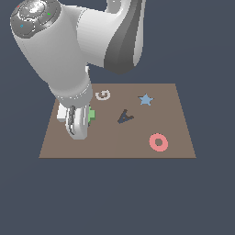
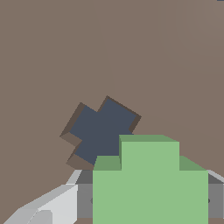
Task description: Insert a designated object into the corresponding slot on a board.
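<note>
Gripper [image 1: 79, 120] is clamped on the green block [image 2: 150, 181]; in my wrist view the grey fingers [image 2: 52, 205] flank the piece on both sides. Block sits over the brown board [image 1: 114, 147], near its edge at the exterior view's left. Cross-shaped slot [image 2: 101, 130] lies open beside the block, which overlaps one corner of it in the wrist view. Elsewhere on the board: white G [image 1: 103, 95], blue star [image 1: 145, 99], dark A-shaped cutout [image 1: 124, 117], pink ring [image 1: 159, 142].

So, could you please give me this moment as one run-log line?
phase: carry | hand: shut on green block | cross slot: empty, block beside it, not aligned | board: A cutout empty
</note>
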Controlling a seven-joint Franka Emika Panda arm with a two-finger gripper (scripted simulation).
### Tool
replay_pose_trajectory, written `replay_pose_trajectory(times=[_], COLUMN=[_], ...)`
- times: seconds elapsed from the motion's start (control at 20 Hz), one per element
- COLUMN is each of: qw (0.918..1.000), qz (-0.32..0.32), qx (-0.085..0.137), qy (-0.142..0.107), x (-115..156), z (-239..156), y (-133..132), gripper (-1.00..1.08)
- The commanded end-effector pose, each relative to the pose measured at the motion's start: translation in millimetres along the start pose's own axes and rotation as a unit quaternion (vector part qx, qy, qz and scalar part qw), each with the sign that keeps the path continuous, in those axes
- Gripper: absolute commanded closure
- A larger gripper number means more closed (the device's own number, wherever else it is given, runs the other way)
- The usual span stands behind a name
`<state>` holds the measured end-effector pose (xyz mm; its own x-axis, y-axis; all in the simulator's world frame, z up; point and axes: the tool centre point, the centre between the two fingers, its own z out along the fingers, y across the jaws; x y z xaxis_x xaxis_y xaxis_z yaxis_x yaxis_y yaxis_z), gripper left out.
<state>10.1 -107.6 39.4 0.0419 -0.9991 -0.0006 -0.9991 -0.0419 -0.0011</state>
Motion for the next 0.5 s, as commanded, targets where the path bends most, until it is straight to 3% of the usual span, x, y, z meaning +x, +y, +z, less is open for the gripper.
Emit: replay_pose_trajectory(times=[0.0,0.45], qw=[0.9988,0.9839], qz=[0.048,0.179], qx=[0.000,0.000], qy=[0.000,0.000], x=[2.8,13.6], z=[-0.6,-1.2], y=[-5.9,-19.8], gripper=[1.08,1.08])
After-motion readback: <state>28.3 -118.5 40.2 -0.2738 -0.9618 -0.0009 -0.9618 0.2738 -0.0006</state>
